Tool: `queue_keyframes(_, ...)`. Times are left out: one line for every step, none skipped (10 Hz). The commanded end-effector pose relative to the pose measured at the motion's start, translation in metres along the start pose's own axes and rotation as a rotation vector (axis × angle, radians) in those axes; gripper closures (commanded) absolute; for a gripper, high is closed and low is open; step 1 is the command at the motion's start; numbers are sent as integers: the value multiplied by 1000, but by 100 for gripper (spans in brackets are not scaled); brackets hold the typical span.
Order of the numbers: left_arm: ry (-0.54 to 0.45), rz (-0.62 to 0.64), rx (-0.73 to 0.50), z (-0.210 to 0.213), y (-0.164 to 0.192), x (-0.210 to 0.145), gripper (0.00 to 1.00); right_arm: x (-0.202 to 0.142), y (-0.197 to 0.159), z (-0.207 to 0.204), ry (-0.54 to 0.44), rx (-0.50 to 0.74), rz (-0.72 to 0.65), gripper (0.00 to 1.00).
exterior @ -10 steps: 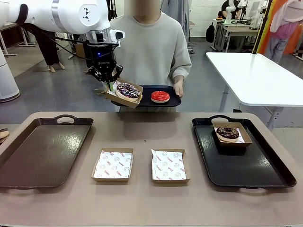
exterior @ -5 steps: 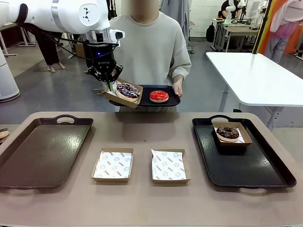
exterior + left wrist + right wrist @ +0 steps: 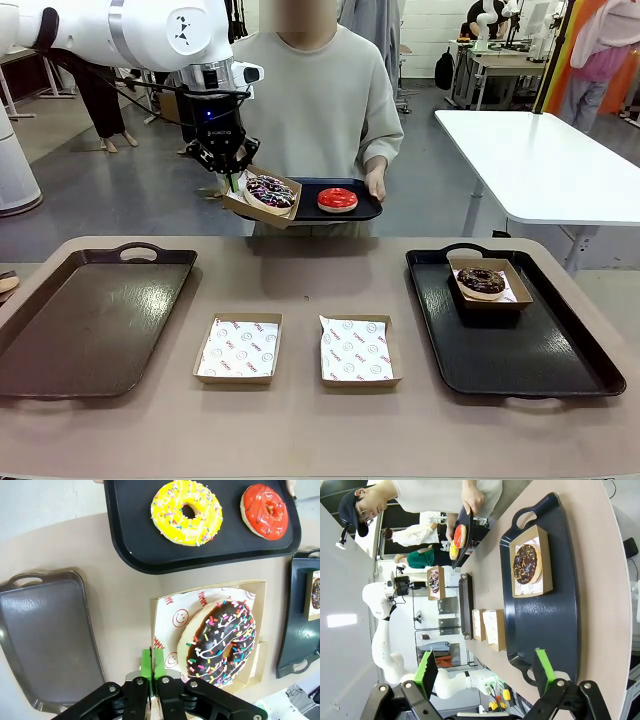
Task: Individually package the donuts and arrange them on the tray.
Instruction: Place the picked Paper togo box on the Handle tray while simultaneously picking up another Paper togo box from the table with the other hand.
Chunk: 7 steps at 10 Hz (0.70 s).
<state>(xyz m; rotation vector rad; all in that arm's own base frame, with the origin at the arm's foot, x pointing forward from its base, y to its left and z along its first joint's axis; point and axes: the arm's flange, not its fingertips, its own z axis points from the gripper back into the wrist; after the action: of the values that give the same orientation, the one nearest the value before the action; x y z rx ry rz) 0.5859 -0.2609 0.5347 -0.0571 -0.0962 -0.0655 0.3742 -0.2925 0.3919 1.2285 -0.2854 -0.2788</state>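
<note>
Front view: my left gripper point(image 3: 232, 172) is clenched on one rim of a brown cardboard box point(image 3: 262, 216) holding the dark purple sprinkled ring donut point(image 3: 270, 190), aloft beside the person's small black tray point(image 3: 370, 213). Left wrist view: green pads point(image 3: 146, 664) pinch only that thin wall; a tilt could spill it. Right wrist view: my right gripper point(image 3: 485, 672) gapes empty, facing the large black tray point(image 3: 555, 625).

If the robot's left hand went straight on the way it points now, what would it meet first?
Most likely the bare table top, between the brown tray and the box it holds; depth is unclear.
</note>
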Motion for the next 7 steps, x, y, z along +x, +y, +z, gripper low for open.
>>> queue_keyframes(0,-8,5,2,3,-5,100,-2,-1,2,3,-1,-3,0)
queue_keyframes(0,-8,5,2,3,-5,100,-2,-1,2,3,-1,-3,0)
queue_keyframes(0,-8,5,2,3,-5,100,-2,-1,2,3,-1,-3,0)
queue_keyframes(0,-8,5,2,3,-5,100,-2,-1,2,3,-1,-3,0)
queue_keyframes(0,-8,5,2,3,-5,100,-2,-1,2,3,-1,-3,0)
queue_keyframes(0,-8,5,2,3,-5,100,-2,-1,2,3,-1,-3,0)
queue_keyframes(0,-8,5,2,3,-5,100,-2,-1,2,3,-1,-3,0)
